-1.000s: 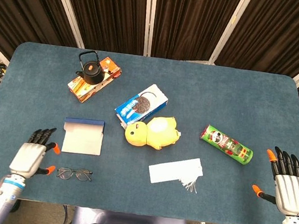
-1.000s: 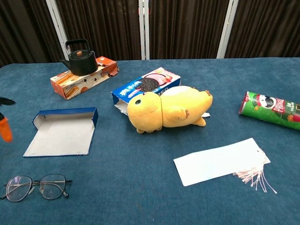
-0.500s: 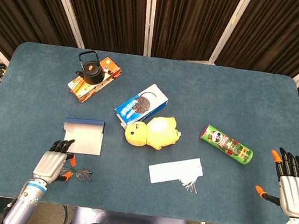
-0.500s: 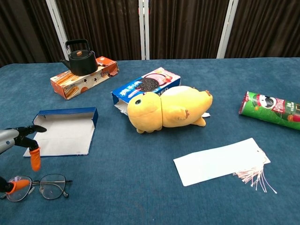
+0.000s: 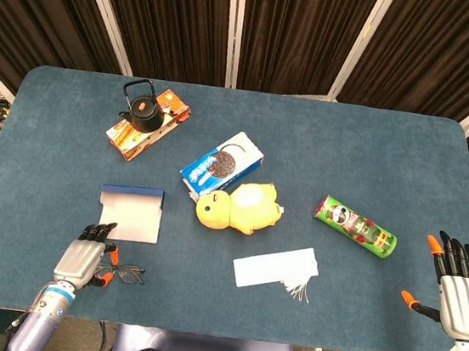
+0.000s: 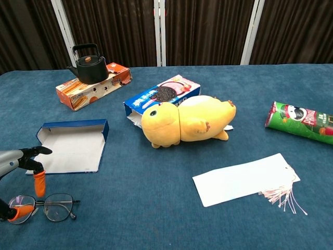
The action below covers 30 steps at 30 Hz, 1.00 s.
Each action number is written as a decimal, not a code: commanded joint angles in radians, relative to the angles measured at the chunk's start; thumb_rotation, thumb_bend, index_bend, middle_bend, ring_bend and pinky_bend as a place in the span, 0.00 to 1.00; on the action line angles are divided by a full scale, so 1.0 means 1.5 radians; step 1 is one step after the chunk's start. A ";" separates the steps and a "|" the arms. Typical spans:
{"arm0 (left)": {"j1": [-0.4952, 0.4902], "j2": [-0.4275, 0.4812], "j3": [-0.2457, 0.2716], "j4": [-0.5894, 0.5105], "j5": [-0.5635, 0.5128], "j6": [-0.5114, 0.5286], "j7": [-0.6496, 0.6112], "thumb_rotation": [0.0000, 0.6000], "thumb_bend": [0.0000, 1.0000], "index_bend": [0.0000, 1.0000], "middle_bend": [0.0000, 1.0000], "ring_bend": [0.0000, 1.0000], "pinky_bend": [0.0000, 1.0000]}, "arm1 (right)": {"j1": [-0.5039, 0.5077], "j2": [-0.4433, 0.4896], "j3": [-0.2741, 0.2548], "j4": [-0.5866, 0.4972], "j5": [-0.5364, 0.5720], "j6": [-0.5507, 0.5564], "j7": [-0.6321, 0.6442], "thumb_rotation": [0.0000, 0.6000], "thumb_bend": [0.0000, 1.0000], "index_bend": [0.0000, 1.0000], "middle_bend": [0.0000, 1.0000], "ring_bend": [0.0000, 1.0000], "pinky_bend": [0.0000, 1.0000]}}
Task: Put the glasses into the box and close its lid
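While the left hand (image 5: pixel 80 258) touches the thin wire-rimmed glasses (image 6: pixel 44 207) with spread fingers near the front table edge, the right hand (image 5: pixel 461 302) hovers open and empty at the right edge.

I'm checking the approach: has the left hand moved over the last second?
Yes. The left hand has moved rightward, from the table's left edge onto the thin-framed glasses, just below the open blue box, which stayed put.
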<state>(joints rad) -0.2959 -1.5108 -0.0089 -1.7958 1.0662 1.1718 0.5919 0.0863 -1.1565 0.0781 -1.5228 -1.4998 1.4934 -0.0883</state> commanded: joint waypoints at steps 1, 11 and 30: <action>-0.003 -0.005 0.000 0.005 -0.003 0.004 0.004 1.00 0.32 0.51 0.00 0.00 0.00 | 0.000 0.000 0.000 0.000 0.000 -0.001 0.000 1.00 0.00 0.01 0.00 0.00 0.00; -0.013 -0.015 0.005 0.007 -0.012 0.010 0.015 1.00 0.36 0.54 0.00 0.00 0.00 | 0.001 0.001 0.000 -0.001 0.000 -0.001 0.002 1.00 0.00 0.01 0.00 0.00 0.00; -0.027 -0.020 0.013 0.010 -0.036 0.010 0.017 1.00 0.44 0.60 0.00 0.00 0.00 | 0.001 0.002 0.000 -0.001 0.000 -0.002 0.004 1.00 0.00 0.01 0.00 0.00 0.00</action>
<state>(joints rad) -0.3368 -1.5410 0.0104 -1.7813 1.0129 1.1861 0.6175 0.0885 -1.1532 0.0776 -1.5246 -1.4995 1.4902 -0.0827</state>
